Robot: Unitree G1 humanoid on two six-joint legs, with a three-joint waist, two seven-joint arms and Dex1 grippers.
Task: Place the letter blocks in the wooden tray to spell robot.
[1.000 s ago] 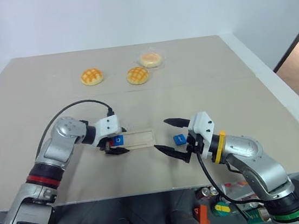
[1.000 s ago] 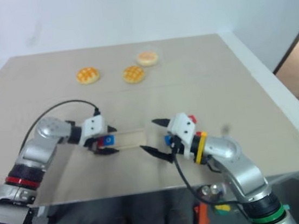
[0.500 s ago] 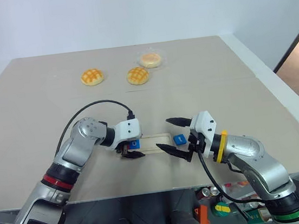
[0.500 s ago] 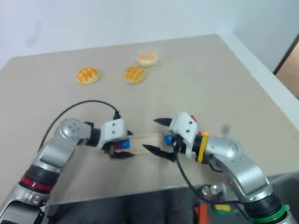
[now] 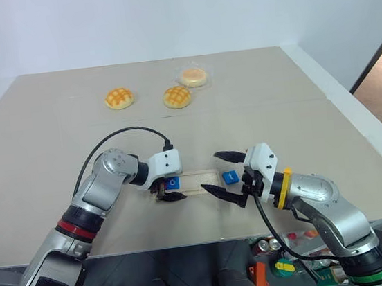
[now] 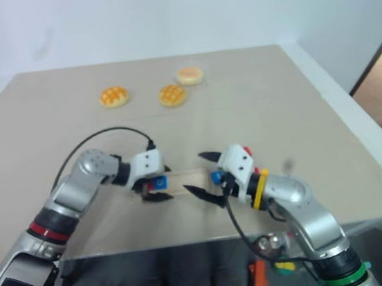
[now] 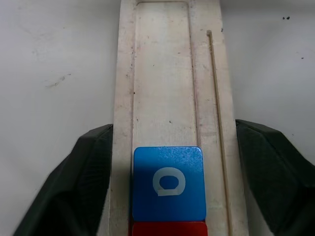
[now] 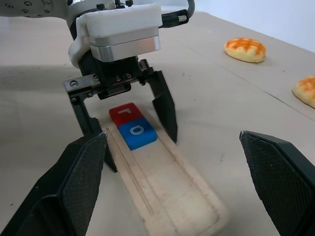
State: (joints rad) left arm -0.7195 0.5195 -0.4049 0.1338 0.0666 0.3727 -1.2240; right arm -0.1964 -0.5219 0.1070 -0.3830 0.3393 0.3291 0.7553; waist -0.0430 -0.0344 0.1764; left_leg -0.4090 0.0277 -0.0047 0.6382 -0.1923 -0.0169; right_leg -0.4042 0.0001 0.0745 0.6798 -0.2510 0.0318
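The wooden tray [image 7: 165, 88] lies on the table between my two grippers. In the end of its slot nearest my left wrist sit a red r block [image 8: 123, 112] and, next to it, a blue o block [image 7: 168, 183]. My left gripper [image 5: 168, 189] is closed on the tray, with one finger on each long side, clear of the o block. Another blue block [image 5: 229, 177] lies flat on the table just past the tray's other end. My right gripper [image 5: 212, 172] stands open at that end, beside this block, holding nothing. A small red piece [image 6: 246, 151] peeks from behind its body.
Three round golden buns [image 5: 118, 98] [image 5: 176, 96] [image 5: 193, 77] lie at the far side of the table, one of them on a clear wrapper. The table's front edge runs close below both grippers.
My left gripper moved right, and the tray slid with it towards the right gripper. Its fingers press the tray's sides around the o block. The right arm kept still.
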